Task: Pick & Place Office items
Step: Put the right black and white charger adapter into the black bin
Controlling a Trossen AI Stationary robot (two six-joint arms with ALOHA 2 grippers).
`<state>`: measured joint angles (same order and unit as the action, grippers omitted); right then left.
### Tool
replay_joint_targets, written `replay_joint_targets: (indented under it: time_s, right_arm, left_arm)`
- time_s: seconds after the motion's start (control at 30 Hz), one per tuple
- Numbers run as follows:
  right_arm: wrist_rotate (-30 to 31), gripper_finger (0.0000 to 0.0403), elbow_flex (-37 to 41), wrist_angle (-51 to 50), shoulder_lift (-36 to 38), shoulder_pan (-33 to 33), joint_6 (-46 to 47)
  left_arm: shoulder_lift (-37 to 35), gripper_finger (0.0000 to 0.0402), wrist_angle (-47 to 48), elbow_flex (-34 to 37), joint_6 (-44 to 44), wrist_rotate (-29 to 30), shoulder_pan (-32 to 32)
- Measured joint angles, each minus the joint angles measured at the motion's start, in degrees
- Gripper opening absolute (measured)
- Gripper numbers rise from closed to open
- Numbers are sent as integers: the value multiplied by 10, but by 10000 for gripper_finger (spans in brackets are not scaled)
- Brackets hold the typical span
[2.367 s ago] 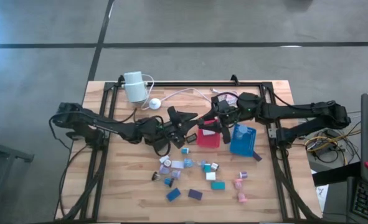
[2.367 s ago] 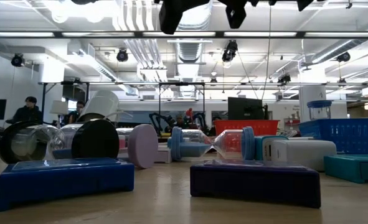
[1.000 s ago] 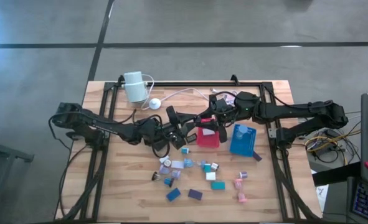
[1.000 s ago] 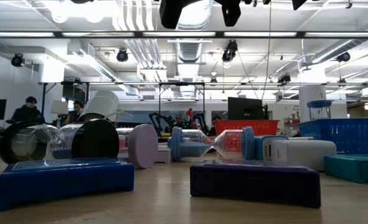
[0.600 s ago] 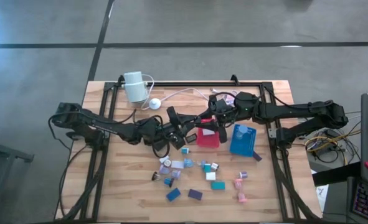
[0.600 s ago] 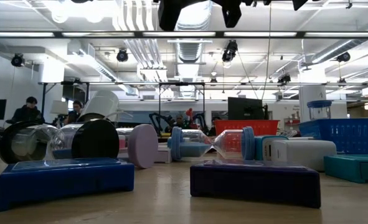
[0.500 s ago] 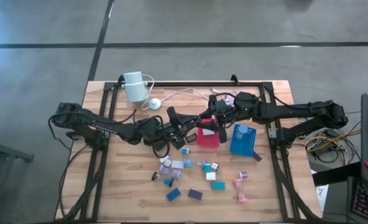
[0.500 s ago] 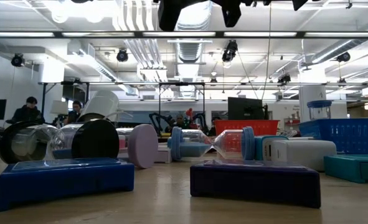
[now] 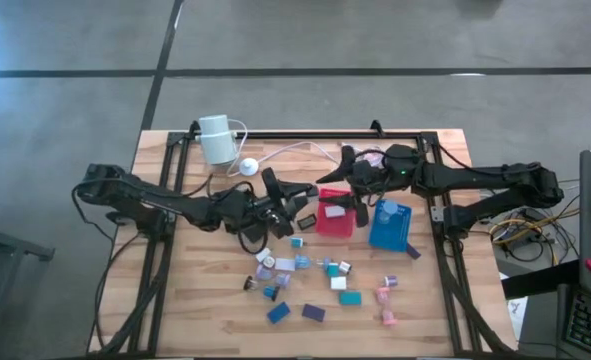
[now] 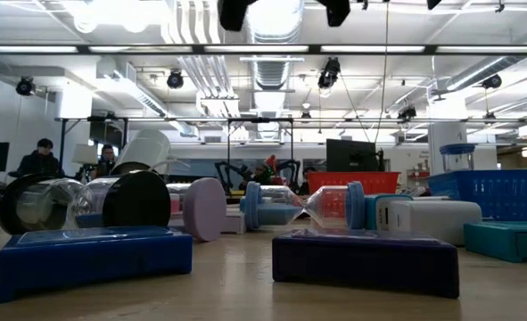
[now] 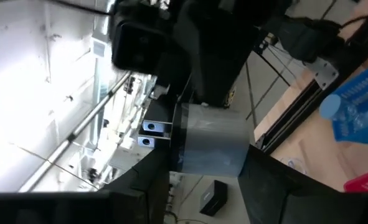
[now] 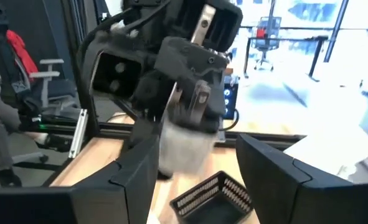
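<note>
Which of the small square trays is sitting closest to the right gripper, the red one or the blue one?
The red tray. It lies directly beside the right gripper, near the table's middle, while the blue tray sits farther out toward the table's right edge.

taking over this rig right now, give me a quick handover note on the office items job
Left end effector: raised over mid-table, shut on a white power adapter.
Right end effector: open, empty, facing the left one beside the red tray.
Things: most of the office items lie loose on the table in front of the red tray and blue tray.
Done: one power adapter lifted; what sits inside the trays cannot be told.
Left: place the held power adapter, then pick and place the scattered pieces.
</note>
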<state>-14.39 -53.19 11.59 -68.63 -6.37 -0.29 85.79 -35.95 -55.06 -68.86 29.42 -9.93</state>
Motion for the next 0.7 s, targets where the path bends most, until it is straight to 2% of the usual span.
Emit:
replay_joint_targets:
  time_s: [0.13,0.3,0.37,0.47,0.63,0.7]
  right_arm:
    - [-1,204,6,-48,51,0,-17]
    - [0,180,52,-105,144,5,-26]
    - [0,167,85,-113,193,8,-21]
    - [2,142,144,-119,269,8,-10]
    - [68,92,259,-78,402,9,11]
    - [76,69,303,-60,450,9,16]
  left_arm:
    - [-57,157,35,12,87,-7,2]
    - [-158,157,177,35,208,-9,2]
    - [-198,157,204,56,263,-32,4]
    - [-254,157,205,98,340,-98,14]
    - [-327,157,204,163,431,-151,36]
    - [-352,157,201,188,457,-172,48]
